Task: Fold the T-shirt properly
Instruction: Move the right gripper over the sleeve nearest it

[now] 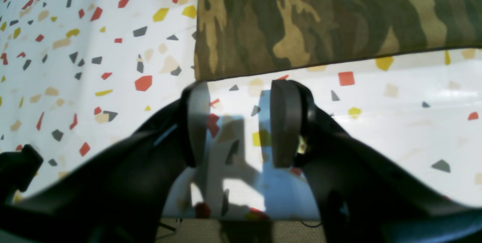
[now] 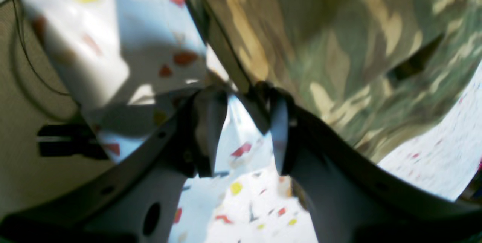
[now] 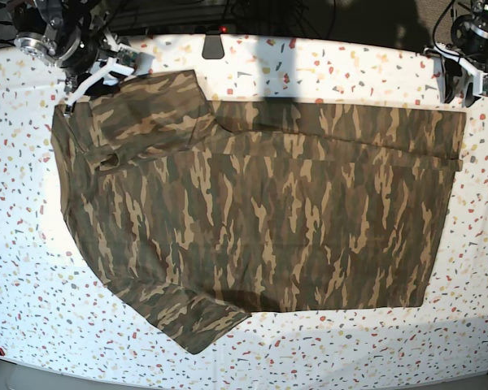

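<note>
T-shirt (image 3: 252, 219), camouflage-patterned, lies spread across the middle of the counter (image 3: 325, 357), whose white surface is speckled with red, yellow and grey chips. In the base view, one sleeve at the upper left of the frame is folded inward over the body of the garment, while the other sleeve projects toward the lower centre.

Left end effector (image 1: 241, 122), seen in the left wrist view, stands open over bare counter, just short of a straight fabric edge that crosses the upper half of that frame; nothing lies between its fingers (image 1: 286, 122). In the base view it sits at the upper right corner (image 3: 470, 77).

Right end effector (image 2: 241, 130), at the upper left of the base view (image 3: 85, 85), has its jaws apart at the shirt's shoulder end. The blurred right wrist view appears to show the fabric edge passing between the jaws, though contact cannot be confirmed.
</note>
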You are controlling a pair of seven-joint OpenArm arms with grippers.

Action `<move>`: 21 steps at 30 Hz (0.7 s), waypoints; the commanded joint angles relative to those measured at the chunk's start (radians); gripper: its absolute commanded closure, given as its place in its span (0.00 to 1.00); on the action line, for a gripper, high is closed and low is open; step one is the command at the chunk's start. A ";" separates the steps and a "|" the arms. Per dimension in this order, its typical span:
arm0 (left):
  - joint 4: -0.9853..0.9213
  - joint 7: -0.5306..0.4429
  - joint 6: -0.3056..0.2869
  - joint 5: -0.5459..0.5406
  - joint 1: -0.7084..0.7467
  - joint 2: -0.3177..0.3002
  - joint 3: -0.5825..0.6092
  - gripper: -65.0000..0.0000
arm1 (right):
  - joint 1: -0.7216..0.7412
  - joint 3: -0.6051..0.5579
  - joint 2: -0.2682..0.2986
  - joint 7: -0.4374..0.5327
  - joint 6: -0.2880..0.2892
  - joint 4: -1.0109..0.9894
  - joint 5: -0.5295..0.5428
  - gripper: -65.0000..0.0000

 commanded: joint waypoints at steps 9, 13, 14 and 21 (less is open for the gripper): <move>0.018 -0.029 0.004 -0.011 0.008 -0.013 -0.007 0.59 | 0.030 0.006 0.014 0.049 -0.008 0.014 -0.028 0.64; 0.018 -0.029 0.004 -0.011 0.008 -0.013 -0.007 0.59 | 0.035 -0.009 0.014 0.048 -0.008 0.014 -0.028 0.64; 0.018 -0.029 0.004 -0.011 0.008 -0.013 -0.007 0.59 | 0.035 -0.019 0.014 0.048 -0.008 0.014 -0.028 0.64; 0.018 -0.028 0.004 -0.011 0.011 -0.013 -0.007 0.59 | 0.085 -0.147 0.014 -0.018 -0.008 0.013 -0.072 0.87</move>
